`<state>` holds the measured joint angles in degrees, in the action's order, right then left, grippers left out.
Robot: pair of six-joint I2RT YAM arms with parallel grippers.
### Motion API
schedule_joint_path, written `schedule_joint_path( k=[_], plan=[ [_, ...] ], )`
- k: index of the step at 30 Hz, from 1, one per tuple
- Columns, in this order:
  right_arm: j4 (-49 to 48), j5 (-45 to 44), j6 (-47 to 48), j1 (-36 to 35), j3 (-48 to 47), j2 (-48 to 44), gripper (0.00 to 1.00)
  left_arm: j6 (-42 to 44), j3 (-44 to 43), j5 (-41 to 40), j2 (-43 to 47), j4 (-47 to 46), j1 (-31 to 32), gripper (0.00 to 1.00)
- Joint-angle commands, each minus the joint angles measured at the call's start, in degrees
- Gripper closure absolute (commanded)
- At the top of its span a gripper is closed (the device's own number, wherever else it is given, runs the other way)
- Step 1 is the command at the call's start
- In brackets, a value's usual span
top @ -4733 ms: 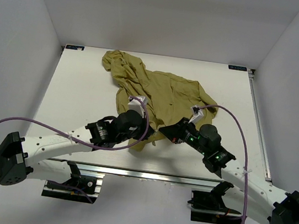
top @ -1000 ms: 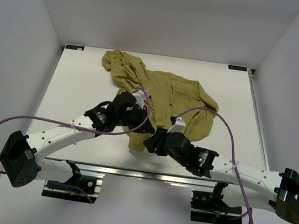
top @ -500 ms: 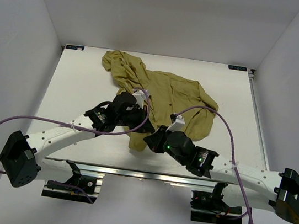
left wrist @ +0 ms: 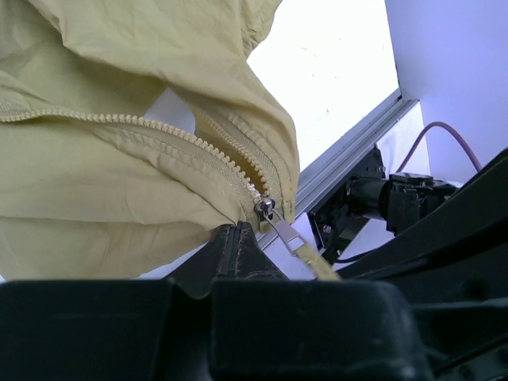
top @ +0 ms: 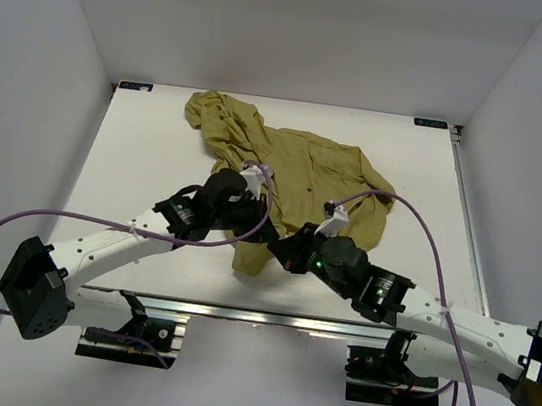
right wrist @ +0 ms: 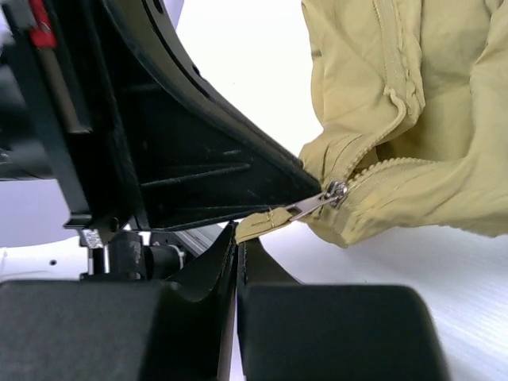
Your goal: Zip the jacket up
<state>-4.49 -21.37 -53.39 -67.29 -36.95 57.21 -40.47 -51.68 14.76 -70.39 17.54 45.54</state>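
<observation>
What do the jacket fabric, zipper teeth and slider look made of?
Jacket: thin matte woven cloth, probably cotton or nylon blend; it creases softly. Zipper teeth: likely moulded plastic, dyed the jacket's yellow. Slider: metal, by its silvery shine; its pull tab looks like yellow fabric.

Overhead, bright, even, diffuse light fills the scene. The tabletop (top: 146, 155) reads nearly pure white, the walls (top: 60, 52) shade to pale grey, and only soft, faint shadows sit beneath the folds of the jacket (top: 306, 168). In both wrist views the tabletop is blown out to glare and the jacket's zipper teeth are crisp, while the dark left fingers (left wrist: 230, 254) and right fingers (right wrist: 208, 274) in the near foreground are underexposed, soft and out of focus.
</observation>
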Motion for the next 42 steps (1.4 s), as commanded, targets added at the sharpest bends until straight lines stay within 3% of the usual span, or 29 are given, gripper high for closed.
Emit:
schedule_joint_path(
  k=[1, 7, 10, 20, 26, 32, 42],
  plan=[
    [-1.75, 4.46, 1.79, 2.24, -0.14, -1.84, 1.0, 1.88, 0.7, 2.63, 0.43, -1.45, -0.1, 1.0],
    [-6.75, 23.26, -1.98, 11.64, 2.58, -0.35, 1.0, 3.29, 0.35, 5.53, -0.71, -1.54, -0.01, 1.0],
    [-7.2, 26.02, -3.91, 13.58, 2.94, 0.18, 1.0, 3.99, 0.97, 6.33, -0.19, -2.16, -0.1, 1.0],
    [-4.84, 21.72, 0.01, 18.06, 0.74, 1.41, 1.0, 6.89, 3.78, 10.99, 1.83, 2.67, 0.34, 1.0],
    [-2.54, 23.47, 8.02, 20.7, -3.74, 6.68, 1.0, 7.07, 5.8, 9.85, 5.35, 5.22, 0.34, 1.0],
    [-6.22, 28.48, 9.26, 22.72, -6.81, 14.14, 1.0, 7.95, 6.94, 12.47, 5.0, 4.61, 0.51, 1.0],
    [-7.89, 24.7, 15.51, 25.27, -13.14, 25.21, 1.0, 11.55, 6.42, 16.17, 5.09, 7.77, 0.52, 1.0]
  ],
)
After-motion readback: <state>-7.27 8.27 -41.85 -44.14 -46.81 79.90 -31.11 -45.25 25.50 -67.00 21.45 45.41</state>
